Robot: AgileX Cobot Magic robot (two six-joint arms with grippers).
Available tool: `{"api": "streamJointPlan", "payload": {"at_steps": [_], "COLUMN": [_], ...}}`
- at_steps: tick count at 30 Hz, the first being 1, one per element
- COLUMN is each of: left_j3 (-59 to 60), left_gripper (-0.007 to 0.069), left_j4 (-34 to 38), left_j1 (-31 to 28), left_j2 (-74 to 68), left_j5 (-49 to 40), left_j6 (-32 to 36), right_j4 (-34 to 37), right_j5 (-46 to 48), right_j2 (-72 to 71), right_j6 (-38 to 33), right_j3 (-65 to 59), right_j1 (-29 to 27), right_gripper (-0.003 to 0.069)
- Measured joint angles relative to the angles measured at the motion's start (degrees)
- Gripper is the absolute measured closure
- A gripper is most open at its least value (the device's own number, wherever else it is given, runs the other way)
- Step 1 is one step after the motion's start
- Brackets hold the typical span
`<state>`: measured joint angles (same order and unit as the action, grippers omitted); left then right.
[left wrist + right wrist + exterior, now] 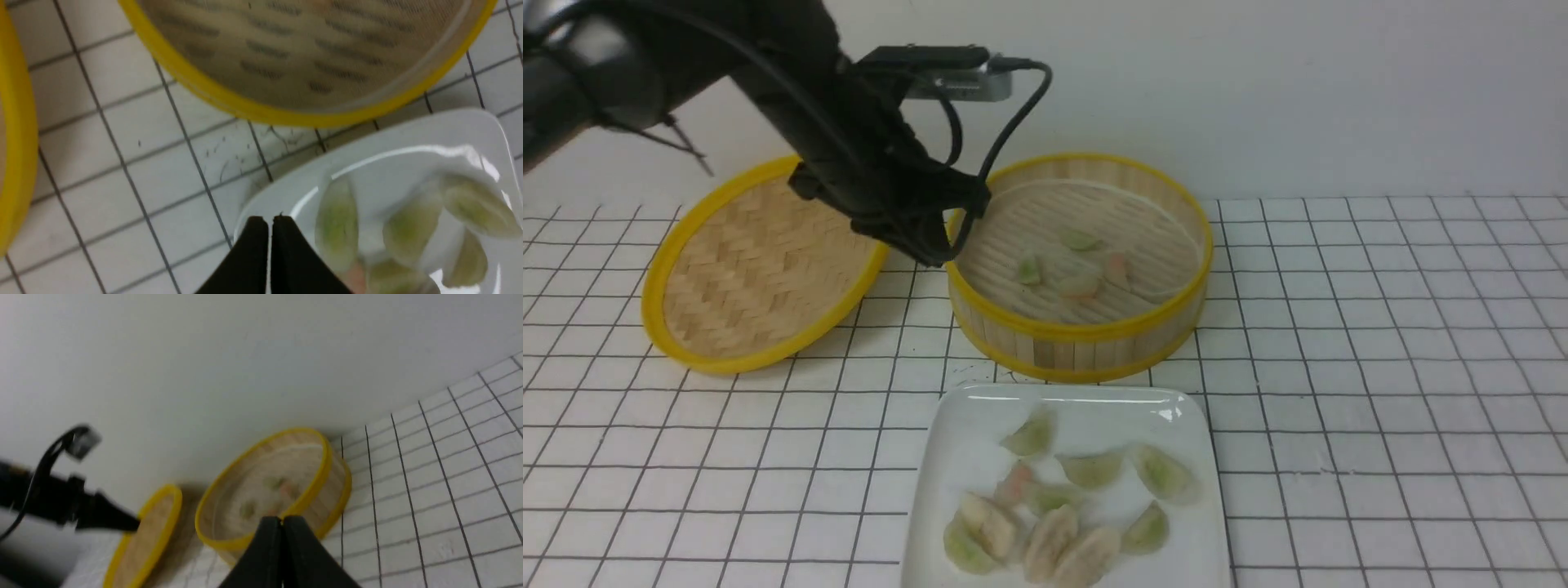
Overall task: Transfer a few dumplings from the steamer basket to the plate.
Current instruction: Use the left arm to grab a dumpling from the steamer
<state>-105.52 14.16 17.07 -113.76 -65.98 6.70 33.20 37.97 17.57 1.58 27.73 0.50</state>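
Note:
The steamer basket (1086,333) stands at the middle back and holds several dumplings (1080,286), green and pinkish. The white plate (964,441) lies in front of it with several dumplings (1090,469) on it. My left gripper (929,255) hangs in the air by the basket's left rim. In the left wrist view it (269,220) is shut and empty, above the plate's (392,163) corner, with the basket rim (245,108) beyond. My right gripper (281,519) is shut and empty, raised far from the basket (327,457). It does not show in the front view.
The shallow woven lid (760,261) with a yellow rim leans at the back left, below my left arm. It also shows in the right wrist view (163,522). A white wall stands right behind the basket. The table has a white cover with a black grid.

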Motion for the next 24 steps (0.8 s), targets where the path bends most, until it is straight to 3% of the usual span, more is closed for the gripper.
{"api": "streamJointPlan", "payload": {"at_steps": [4, 8, 9, 10, 12, 15, 20, 24], "left_j3": [-7.66, -18.08, -18.48, -22.0, -25.37, -28.67, -29.97, -30.08], "left_gripper": [0.058, 0.0428, 0.0419, 0.0341, 0.026, 0.0184, 0.0165, 0.0249], "left_j4": [-1.61, -1.84, -1.84, -1.98, -2.48, -3.6, -5.22, -5.64], "left_j1": [1.45, 3.16, 3.24, 3.67, 3.78, 3.78, 3.78, 3.78], "left_j2": [-6.5, -15.83, -16.21, -19.56, -23.0, -27.12, -31.14, -31.92], "left_j5": [-0.06, 0.59, 0.6, 1.28, 2.76, 4.87, 8.07, 7.93], "left_j6": [0.07, 0.01, 0.01, 0.01, -0.1, -0.47, -0.47, -0.47], "right_j4": [-5.53, -12.81, -12.96, -13.75, -13.3, -12.17, -11.49, -11.31], "right_j5": [13.21, 28.19, 28.52, 30.27, 30.79, 30.27, 28.45, 28.08], "right_j2": [11.98, 26.93, 27.4, 30.53, 32.81, 33.84, 33.83, 33.83], "right_j6": [-0.94, -1.58, -1.91, -2.6, -3.71, -5.29, -6.94, -7.21], "right_j3": [9.96, 21.09, 21.38, 23.15, 24.09, 24.31, 24.33, 24.33], "right_j1": [0.0, 0.0, 0.0, 0.0, 0.0, 0.0, 0.0, 0.0], "right_gripper": [0.0669, 0.0669, 0.0669, 0.0669, 0.0669, 0.0669, 0.0669, 0.0669]}}
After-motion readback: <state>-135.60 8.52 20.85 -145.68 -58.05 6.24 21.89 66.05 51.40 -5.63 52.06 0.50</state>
